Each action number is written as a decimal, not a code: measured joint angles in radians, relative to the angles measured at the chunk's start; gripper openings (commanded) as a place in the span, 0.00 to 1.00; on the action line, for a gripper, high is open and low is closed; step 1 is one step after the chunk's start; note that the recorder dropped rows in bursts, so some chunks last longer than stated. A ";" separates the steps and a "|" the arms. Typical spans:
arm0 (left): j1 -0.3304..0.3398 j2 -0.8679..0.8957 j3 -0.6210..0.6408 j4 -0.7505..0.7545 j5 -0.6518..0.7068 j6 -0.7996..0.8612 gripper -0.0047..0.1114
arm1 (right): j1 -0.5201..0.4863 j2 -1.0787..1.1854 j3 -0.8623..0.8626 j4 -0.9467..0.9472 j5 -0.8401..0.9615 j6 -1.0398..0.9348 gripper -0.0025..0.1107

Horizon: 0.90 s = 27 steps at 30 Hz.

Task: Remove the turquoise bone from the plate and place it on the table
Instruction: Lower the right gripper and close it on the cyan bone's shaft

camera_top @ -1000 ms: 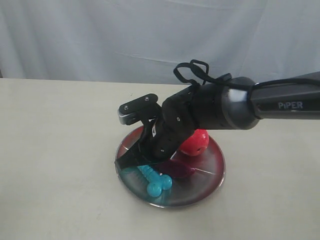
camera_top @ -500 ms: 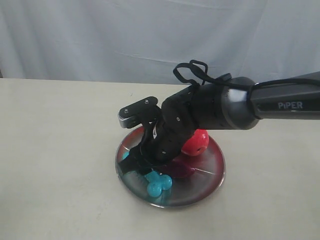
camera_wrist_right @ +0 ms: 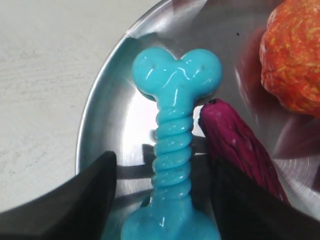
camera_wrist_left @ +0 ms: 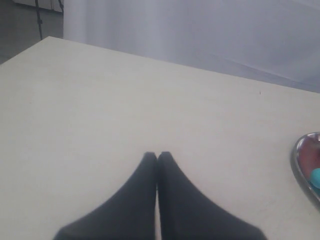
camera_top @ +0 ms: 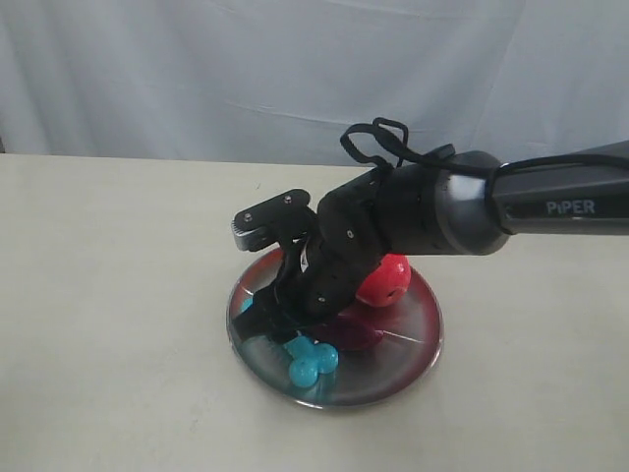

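Note:
The turquoise bone (camera_top: 313, 362) lies flat on the steel plate (camera_top: 413, 366) near its front left rim, one knobbed end showing past my arm. My right gripper (camera_top: 280, 329) is just above the plate and stands open. In the right wrist view its two dark fingers (camera_wrist_right: 95, 190) flank the ribbed shaft of the bone (camera_wrist_right: 172, 145) with gaps on both sides. My left gripper (camera_wrist_left: 157, 156) is shut and empty over the beige table (camera_wrist_left: 100, 100), well to the side of the plate (camera_wrist_left: 300, 160).
A dark purple wedge (camera_wrist_right: 240, 145) lies against the bone's shaft, touching the far finger's side. A red-orange ball (camera_top: 388, 280) sits at the plate's back. A white curtain hangs behind the table (camera_top: 98, 295).
My right gripper has stayed just above the plate, covering most of the bone's shaft; in the last half second it has barely moved. The bone has stayed in place.

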<state>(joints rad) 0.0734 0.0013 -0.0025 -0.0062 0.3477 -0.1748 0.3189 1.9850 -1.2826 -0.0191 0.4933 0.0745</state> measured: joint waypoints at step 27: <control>0.000 0.000 0.000 0.000 0.000 0.000 0.04 | 0.000 0.092 -0.001 0.019 -0.093 0.000 0.50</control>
<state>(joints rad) 0.0734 0.0013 -0.0025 -0.0062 0.3477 -0.1748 0.3189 2.0773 -1.2833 0.0000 0.4006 0.0745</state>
